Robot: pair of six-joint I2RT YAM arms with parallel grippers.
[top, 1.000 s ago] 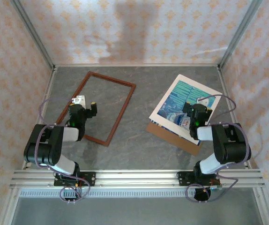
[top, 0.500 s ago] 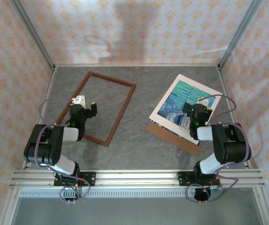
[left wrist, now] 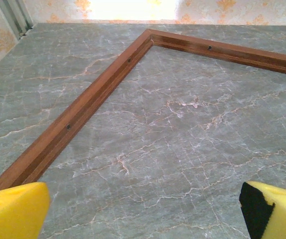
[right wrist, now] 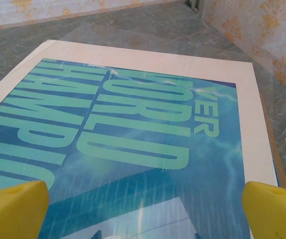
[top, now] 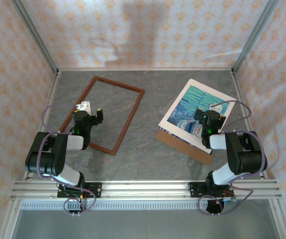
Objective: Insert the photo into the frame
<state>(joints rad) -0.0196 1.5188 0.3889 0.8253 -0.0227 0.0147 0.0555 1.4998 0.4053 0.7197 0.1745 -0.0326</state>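
The left hand hung spread over the wooden frame, which lay flat on the worktop — the right hand, likewise spread, hovered over the blue photo, well apart rightward.

Grey-green marble-look tabletop, pale and rust-tinted veins, matte finish. 3 walls enclose it: far wall, left wall, right wall; all cream panels with repeated orange floral motif. 2 slanted aluminium posts at far corners: left post, right post. Ribbed aluminium rail along near edge. Broad soft shadow mid far wall. Left wrist view: washed-out light patch low on far wall. Lighting diffuse, even.
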